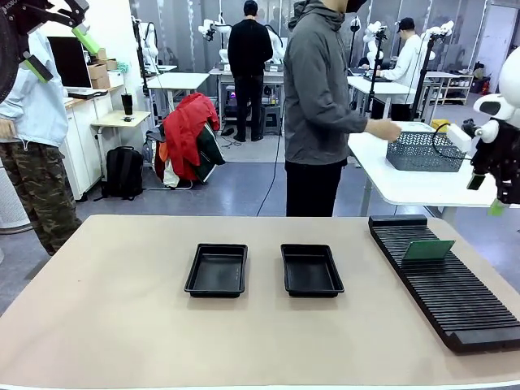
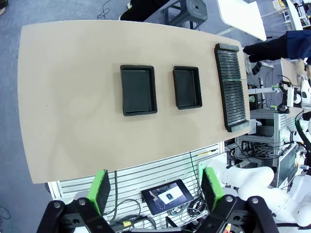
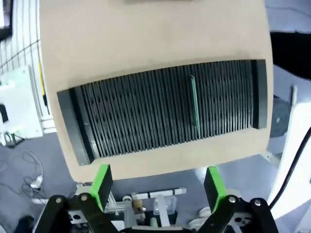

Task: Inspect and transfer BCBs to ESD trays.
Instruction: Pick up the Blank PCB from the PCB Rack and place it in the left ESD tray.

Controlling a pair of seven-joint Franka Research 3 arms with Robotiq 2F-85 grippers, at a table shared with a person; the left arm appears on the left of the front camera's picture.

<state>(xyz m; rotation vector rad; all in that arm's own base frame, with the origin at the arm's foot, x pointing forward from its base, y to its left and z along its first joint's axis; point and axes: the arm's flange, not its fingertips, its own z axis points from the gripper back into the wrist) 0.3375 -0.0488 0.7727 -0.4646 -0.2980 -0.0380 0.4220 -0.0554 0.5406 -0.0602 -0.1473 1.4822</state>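
One green BCB [image 1: 429,249] is standing on edge in the slotted rack [image 1: 459,305], probably so its top edge is offering a grip, while the ESD trays [image 1: 217,270] are lying empty mid-worktop [image 1: 114,325] to receive it. The left tool [image 2: 157,189] and right tool [image 3: 156,182] are hanging high above, both spread wide and gripping nothing.

Left end effector [image 2: 156,194]: black body, two fingers with bright green pads [image 2: 101,191], round silver screws at the finger joints. Right end effector [image 3: 156,187]: same black build, same green pads [image 3: 101,187], screws at the joints too. Right arm [image 1: 512,81]: glossy white rounded shells, black section at the wrist. Person [image 1: 317,89]: grey hooded jacket with long sleeves, black trousers.
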